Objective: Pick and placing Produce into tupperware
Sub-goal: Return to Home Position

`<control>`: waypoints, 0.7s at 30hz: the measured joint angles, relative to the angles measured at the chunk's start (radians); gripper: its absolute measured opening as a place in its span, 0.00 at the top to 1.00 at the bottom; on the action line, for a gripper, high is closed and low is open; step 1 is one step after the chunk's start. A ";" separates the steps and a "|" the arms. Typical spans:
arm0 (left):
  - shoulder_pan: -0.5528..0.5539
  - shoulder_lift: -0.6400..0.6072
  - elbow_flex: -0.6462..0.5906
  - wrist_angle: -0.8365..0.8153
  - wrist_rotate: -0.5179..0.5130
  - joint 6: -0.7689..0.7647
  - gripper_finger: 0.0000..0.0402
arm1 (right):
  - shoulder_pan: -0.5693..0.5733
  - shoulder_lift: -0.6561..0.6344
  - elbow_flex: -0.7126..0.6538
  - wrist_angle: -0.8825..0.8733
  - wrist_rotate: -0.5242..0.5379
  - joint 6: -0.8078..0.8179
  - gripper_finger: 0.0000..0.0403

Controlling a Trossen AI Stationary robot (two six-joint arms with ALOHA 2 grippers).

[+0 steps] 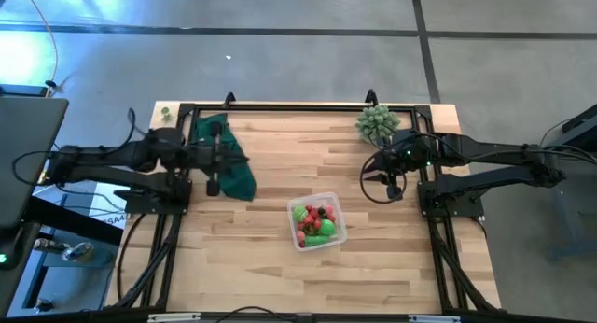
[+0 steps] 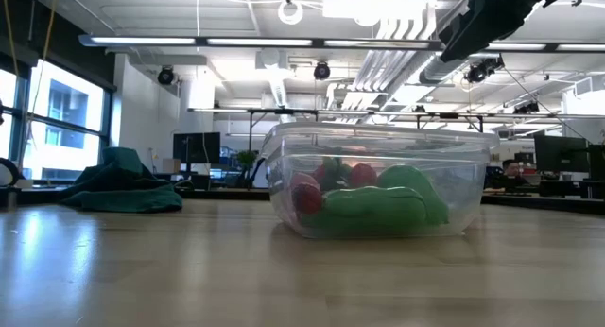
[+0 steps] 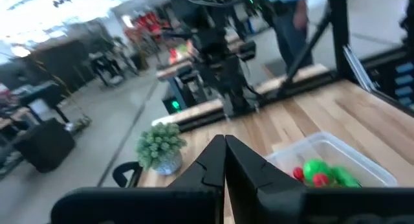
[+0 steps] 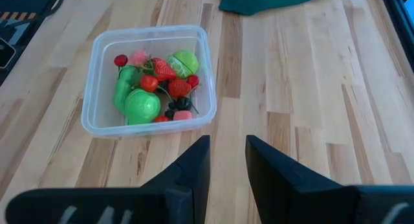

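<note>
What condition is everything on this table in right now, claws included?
tupperware: upright, lidless, holding the produce.
produce: piled inside the tupperware.
left claw: shut, empty, over the cloth.
right claw: open, empty, near the plant.
cloth: crumpled.
plant: upright.

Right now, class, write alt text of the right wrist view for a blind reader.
A clear tupperware holds red, pink, dark and bright green produce on a wooden table. The right gripper hovers open and empty nearby; a dark green cloth lies beyond.
</note>
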 joint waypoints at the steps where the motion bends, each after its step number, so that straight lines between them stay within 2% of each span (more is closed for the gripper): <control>1: 0.001 -0.036 -0.036 0.029 -0.008 -0.010 1.00 | 0.000 -0.001 0.000 0.001 0.000 0.000 0.78; 15: 0.001 -0.444 -0.376 0.236 -0.058 -0.050 0.99 | 0.000 0.000 0.000 0.001 0.000 0.000 0.78; 21: 0.000 -0.599 -0.475 0.259 -0.076 -0.078 0.99 | 0.000 0.000 0.000 0.001 0.000 0.000 0.78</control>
